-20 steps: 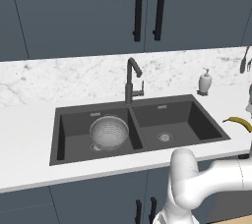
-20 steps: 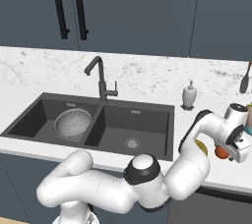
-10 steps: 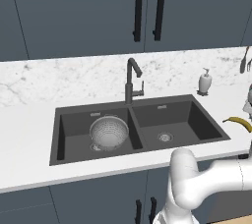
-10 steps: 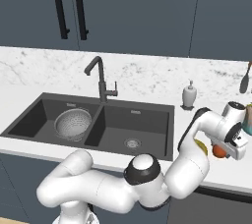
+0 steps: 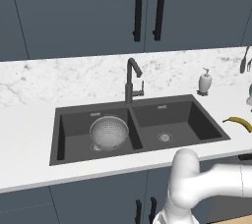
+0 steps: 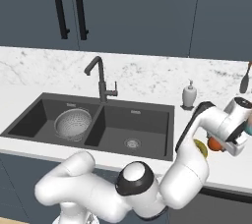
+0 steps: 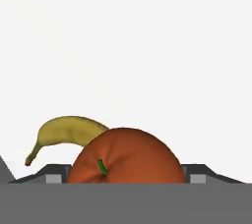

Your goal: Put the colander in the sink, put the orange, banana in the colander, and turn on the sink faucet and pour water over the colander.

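Colander's in the sink, banana's out on the counter, orange's in the gripper

The colander (image 5: 109, 132) sits empty in the sink's (image 5: 60, 134) left basin. The gripper (image 6: 222, 145) is lifting the orange (image 7: 125, 156) off the counter, with the banana (image 7: 66, 132) right behind it.

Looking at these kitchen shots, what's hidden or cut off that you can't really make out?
- Gripper, right base view: the hand's body hides the fingertips, so contact with the orange can't be seen there.
- Banana, hand view: the orange covers one end.
- Banana, left base view: cut by the right edge.
- Colander: hides the left basin's drain.
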{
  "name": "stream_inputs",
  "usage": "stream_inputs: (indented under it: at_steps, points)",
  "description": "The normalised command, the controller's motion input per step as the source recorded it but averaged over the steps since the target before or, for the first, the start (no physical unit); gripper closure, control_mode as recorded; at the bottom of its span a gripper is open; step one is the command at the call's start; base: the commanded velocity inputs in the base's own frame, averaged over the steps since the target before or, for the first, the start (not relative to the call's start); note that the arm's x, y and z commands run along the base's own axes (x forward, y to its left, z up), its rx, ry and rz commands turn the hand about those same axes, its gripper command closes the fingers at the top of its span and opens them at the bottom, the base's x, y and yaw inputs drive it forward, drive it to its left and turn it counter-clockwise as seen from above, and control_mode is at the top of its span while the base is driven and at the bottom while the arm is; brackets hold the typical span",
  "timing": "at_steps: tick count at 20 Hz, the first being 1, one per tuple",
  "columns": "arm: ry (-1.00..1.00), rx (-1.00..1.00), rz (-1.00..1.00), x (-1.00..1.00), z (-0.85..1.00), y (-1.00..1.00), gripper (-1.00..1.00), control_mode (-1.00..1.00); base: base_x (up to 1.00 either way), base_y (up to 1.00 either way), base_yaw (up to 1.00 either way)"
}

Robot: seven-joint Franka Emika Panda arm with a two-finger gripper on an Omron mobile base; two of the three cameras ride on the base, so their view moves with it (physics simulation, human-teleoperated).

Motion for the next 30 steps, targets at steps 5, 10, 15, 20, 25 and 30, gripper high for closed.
stream_inputs:
  at_steps: [5, 10, 15, 20, 25, 30]
  points:
    - [-0.07, -0.08, 0.08, -0.27, 0.74, 1.0, 1.0, -1.0, 0.0, 0.0, 0.0]
    - [0.0, -0.19, 0.04, -0.14, 0.72, 1.0, 1.0, -1.0, 0.0, 0.0, 0.0]
    - [-0.01, -0.2, 0.03, -0.45, 0.37, 1.0, 1.0, -1.0, 0.0, 0.0, 0.0]
    - [-0.02, -0.21, 0.0, -0.44, 0.01, 1.0, 1.0, -1.0, 0.0, 0.0, 0.0]
    - [-0.15, 0.03, 0.0, -0.26, 0.02, 1.0, 1.0, -1.0, 0.0, 0.0, 0.0]
    - [-0.09, 0.11, 0.0, -0.15, 0.17, 1.0, 1.0, -1.0, 0.0, 0.0, 0.0]
